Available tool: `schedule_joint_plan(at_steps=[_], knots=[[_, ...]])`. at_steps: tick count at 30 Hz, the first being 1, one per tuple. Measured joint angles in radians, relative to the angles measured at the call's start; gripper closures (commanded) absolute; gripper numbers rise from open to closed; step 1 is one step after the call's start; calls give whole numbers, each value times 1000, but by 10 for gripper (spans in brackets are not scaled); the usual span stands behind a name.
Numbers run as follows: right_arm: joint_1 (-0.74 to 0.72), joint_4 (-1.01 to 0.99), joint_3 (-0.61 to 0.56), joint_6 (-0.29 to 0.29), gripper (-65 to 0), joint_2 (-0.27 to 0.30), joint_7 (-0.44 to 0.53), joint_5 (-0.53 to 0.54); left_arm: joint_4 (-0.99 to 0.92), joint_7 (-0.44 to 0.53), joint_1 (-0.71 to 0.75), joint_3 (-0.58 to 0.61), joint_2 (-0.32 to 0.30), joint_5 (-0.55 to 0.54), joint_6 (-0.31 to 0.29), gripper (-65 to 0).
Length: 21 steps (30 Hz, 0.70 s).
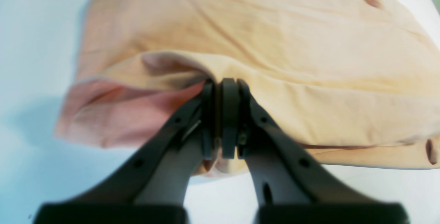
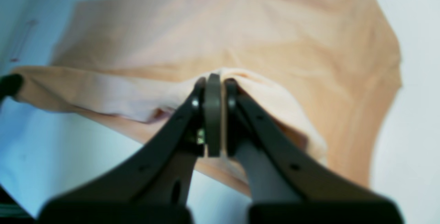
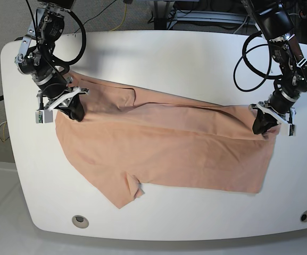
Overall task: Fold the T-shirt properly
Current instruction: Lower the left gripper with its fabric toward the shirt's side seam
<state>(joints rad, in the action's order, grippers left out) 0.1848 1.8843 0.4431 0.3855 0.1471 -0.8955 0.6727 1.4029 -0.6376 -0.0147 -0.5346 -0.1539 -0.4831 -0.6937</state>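
Both grippers, left gripper (image 3: 263,126) and right gripper (image 3: 74,112), clamp the T-shirt (image 3: 164,149) (plain, unprinted).

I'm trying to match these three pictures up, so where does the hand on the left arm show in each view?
Left wrist view: the left hand fills the bottom centre, shut on a raised fold of the T-shirt.
Right wrist view: the closed hand is at the left edge, a dark, blurred shape gripping the shirt.
Base view: the left hand is at the right, gripping the shirt's edge.
Shared landmark: the T-shirt on the white table.
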Motion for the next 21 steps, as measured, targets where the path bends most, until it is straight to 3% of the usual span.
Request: schedule_joint_plan(at_steps=[13,21], knots=[[-25,-63,-5,-6,-5,2,1,-42,-2,3,-1,-6,-33,0,1,-17],[-33,-87,-6,-9,-168,3,1,-45,-2,38,1,-2,-49,1,0,-17]])
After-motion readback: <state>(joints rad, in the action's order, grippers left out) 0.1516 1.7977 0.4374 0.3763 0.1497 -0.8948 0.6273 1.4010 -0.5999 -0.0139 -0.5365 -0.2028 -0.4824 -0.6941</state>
